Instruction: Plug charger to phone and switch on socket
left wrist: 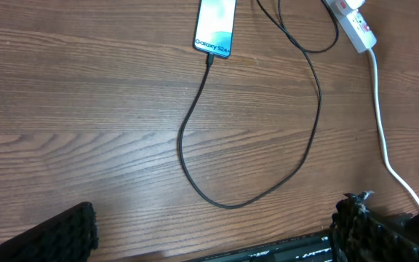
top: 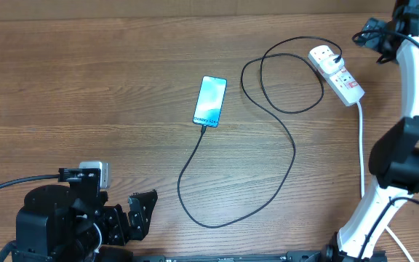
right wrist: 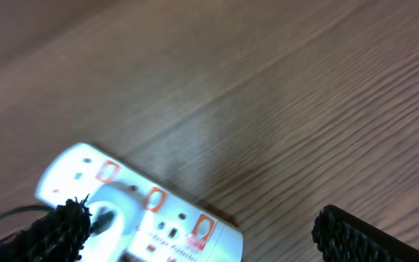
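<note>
Socket (right wrist: 68,166) sits just below right gripper (right wrist: 202,229), jaws spread wide, holding nothing. Red switches (right wrist: 153,198) small, likely stiff rockers (light strip may skid): press straight down with one fingertip. Charger (top: 291,156) thin, limp, tip seemingly seated in phone (top: 210,100), well ahead of left gripper (top: 131,217), likewise wide, empty.

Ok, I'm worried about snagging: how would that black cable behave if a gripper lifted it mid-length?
The cable lies in loose loops, so it would probably sag limply. It looks thin, so likely light. One end seems to sit in the phone, so lifting might drag that along.
</note>
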Motion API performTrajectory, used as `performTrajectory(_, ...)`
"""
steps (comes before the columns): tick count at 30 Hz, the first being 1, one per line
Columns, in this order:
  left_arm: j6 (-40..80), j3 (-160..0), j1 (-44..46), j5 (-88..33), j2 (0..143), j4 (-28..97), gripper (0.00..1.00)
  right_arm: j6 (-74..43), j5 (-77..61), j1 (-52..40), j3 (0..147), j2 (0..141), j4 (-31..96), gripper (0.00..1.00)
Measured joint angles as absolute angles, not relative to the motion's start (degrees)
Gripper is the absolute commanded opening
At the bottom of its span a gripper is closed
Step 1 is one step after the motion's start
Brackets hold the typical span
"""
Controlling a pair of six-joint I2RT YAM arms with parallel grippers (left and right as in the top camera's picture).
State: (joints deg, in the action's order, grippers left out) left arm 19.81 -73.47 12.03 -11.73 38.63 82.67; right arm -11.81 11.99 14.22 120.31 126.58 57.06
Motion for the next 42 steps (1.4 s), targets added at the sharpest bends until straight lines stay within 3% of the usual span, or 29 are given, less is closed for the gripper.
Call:
performTrajectory(12,19.8,-73.5,12.0,-11.7,38.6,82.7,1.0,-11.7,10.8,16.1,120.2,135.3,56.6,1.0)
performTrajectory(42,19.8,-73.5,12.0,-11.7,38.6,82.7,1.0,-11.8,7.7,16.1,120.2,139.2,56.1,1.0)
